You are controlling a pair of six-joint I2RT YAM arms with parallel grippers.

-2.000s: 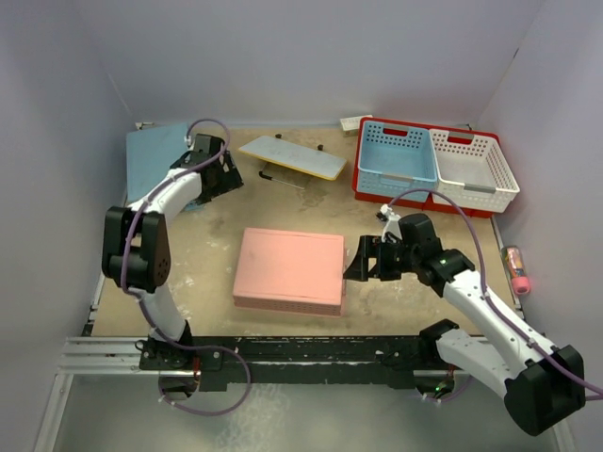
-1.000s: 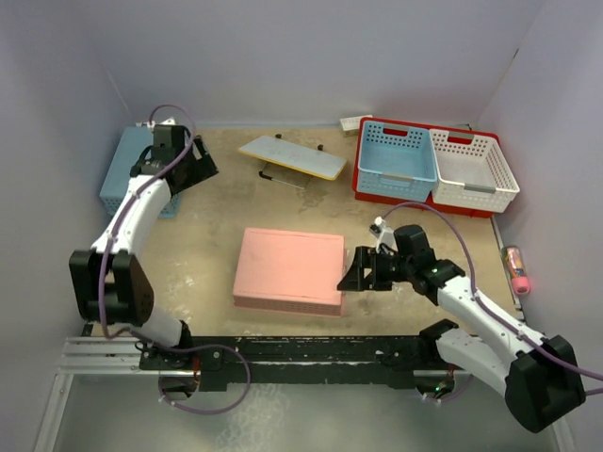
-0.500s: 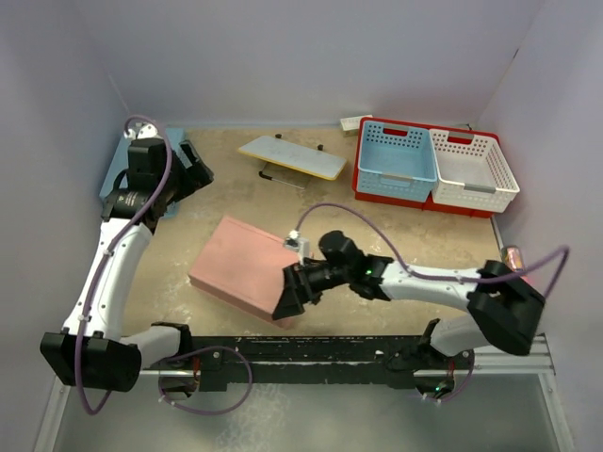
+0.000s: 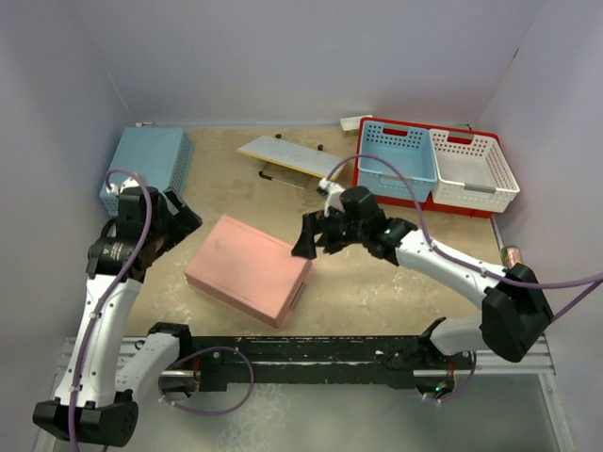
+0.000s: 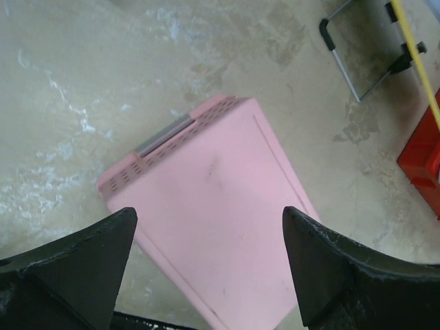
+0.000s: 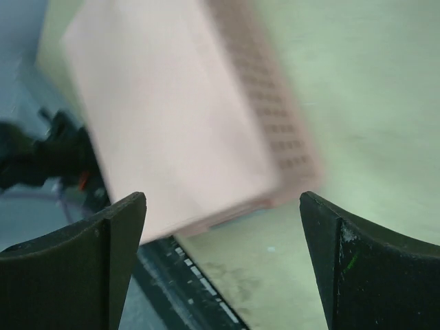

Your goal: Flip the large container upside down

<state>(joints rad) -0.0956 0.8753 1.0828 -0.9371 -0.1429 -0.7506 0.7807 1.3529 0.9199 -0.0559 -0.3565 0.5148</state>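
Note:
The large red container (image 4: 471,209) stands upright at the back right, with a light-blue basket (image 4: 396,155) and a white basket (image 4: 474,165) inside it. A corner of it shows in the left wrist view (image 5: 423,161). A pink perforated basket (image 4: 250,268) lies upside down and askew in the middle. My left gripper (image 4: 179,221) is open and empty, above the pink basket's (image 5: 220,206) left end. My right gripper (image 4: 306,243) is open and empty, just off the pink basket's (image 6: 165,117) right corner, well left of the red container.
A light-blue upturned basket (image 4: 146,165) lies at the back left. A white and yellow board (image 4: 287,157) on a wire stand sits at the back middle. A small pink object (image 4: 515,259) lies by the right wall. The black rail (image 4: 311,350) runs along the near edge.
The pink basket has been pushed left and turned askew. My right gripper swept left with it, then drew back to its right corner. My left arm swung from the back left toward the near left.

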